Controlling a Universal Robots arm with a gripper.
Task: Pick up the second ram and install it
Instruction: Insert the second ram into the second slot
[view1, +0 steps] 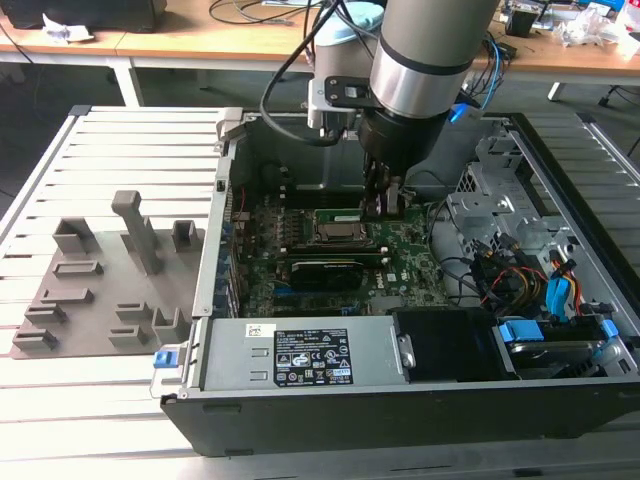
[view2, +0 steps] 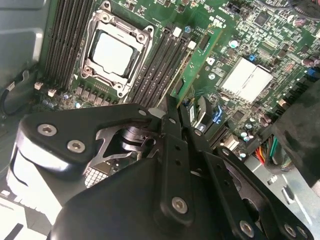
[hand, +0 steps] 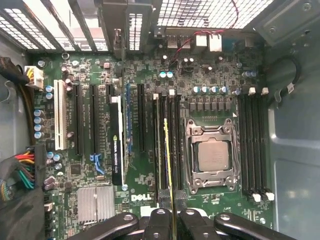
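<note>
I see the end effector (view1: 381, 203) lowered inside the open computer case (view1: 420, 400), over the motherboard (view1: 400, 262). In both wrist views its fingers (hand: 160, 222) are closed on the ram (hand: 168, 165), held edge-on and upright. The ram is held above the black memory slots (hand: 167, 145) just beside the CPU socket (hand: 212, 156); it is not yet seated. In the second wrist view the ram (view2: 196, 65) runs along the slots (view2: 162, 62) next to the socket (view2: 112, 50). The case sits on a slatted counter (view1: 130, 150). A grey fixture (view1: 100, 290) lies near the counter's edge at the exterior view's left, well apart from the end effector.
</note>
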